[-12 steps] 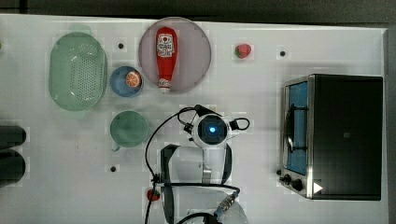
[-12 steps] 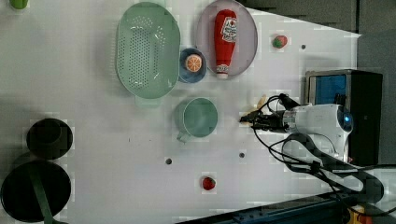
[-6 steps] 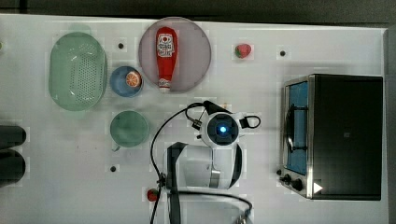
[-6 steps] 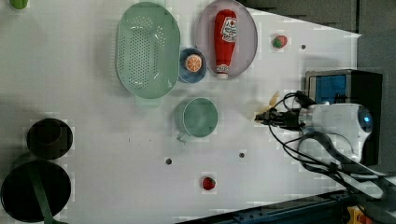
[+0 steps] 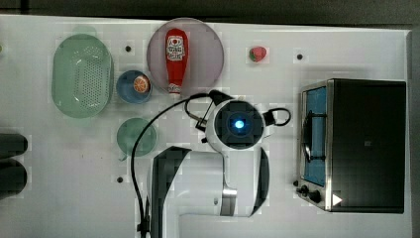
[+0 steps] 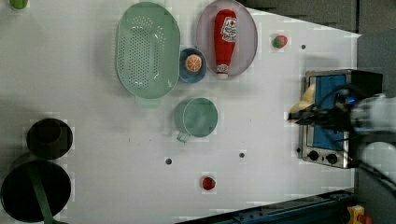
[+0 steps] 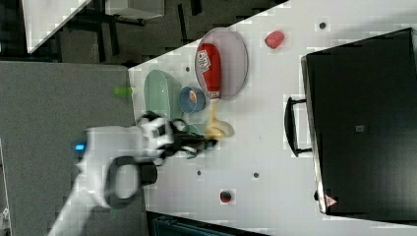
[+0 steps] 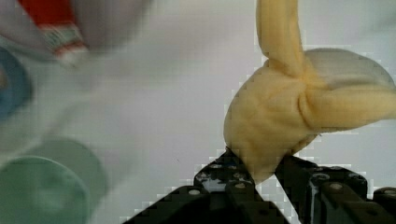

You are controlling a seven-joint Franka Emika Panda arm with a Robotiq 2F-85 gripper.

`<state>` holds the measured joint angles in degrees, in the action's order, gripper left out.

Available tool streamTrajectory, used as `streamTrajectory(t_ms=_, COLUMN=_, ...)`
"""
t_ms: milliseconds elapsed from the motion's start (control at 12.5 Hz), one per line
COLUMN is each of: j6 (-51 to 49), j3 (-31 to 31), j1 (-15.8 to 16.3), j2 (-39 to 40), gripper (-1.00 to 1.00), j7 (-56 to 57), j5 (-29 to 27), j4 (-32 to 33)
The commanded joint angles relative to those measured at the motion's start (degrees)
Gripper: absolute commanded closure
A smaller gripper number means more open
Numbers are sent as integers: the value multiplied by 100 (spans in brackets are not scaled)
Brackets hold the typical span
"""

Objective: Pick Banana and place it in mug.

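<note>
In the wrist view, the gripper [image 8: 264, 175] was closed on the banana [image 8: 285, 121], its dark fingers [image 8: 224, 175] pinching the lower end of the soft yellow-cream fruit while the rest bulged and folded above them, clear of the white counter [image 8: 163, 93]. In the same view the mug [image 8: 37, 196] lay blurred beyond the fingers, apart from the banana, with the blue bowl [image 8: 9, 88] and the cap end of the ketchup bottle [image 8: 56, 28] farther off. In the right view the gripper [image 7: 209, 143] reached out from the white arm [image 7: 118, 147], with the banana [image 7: 216, 129] hanging at its tip, near the blue bowl [image 7: 193, 100] and the ketchup bottle [image 7: 209, 69]. In the left view the banana [image 6: 302, 103] showed pale at the gripper's [image 6: 299, 116] end, in front of the toaster oven [image 6: 336, 116] and well to the left view's right of the mug [image 6: 198, 117]. From the top view, the arm's round wrist [image 5: 238, 124] covered the held fruit; the mug [image 5: 136, 136] stood upright and empty to the top view's left of it. Beyond the mug sat the blue bowl [image 5: 128, 87] holding an orange slice [image 5: 141, 85], the green colander [image 5: 81, 74] beside it, and the ketchup bottle [image 5: 176, 59] lying on a grey plate [image 5: 208, 49]. A red strawberry [image 5: 257, 53] rested near the counter's far edge, and the toaster oven [image 5: 361, 144] stood at the top view's right.
</note>
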<state>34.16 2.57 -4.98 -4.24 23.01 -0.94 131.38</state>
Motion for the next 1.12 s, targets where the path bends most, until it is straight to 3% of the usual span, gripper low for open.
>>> streamTrajectory(t_ms=80, j6=-811, j3=174, j1=-139, j2=-553, gripper=42, j7=156, j5=15, j4=-433)
streamTrajectory(t_ms=320, j6=-861, j3=575, j1=-63, j2=-829, gripper=42, j7=133, j5=14, j4=-480)
streamTrajectory(t_ms=800, j6=-938, j3=2029, j1=54, j2=-649, gripper=42, j7=31, j5=-17, j4=-477)
streamTrajectory(t_ms=1120, j6=-920, j3=2670, j1=67, j2=-344, gripper=42, j7=-1582, j5=-19, j4=-468)
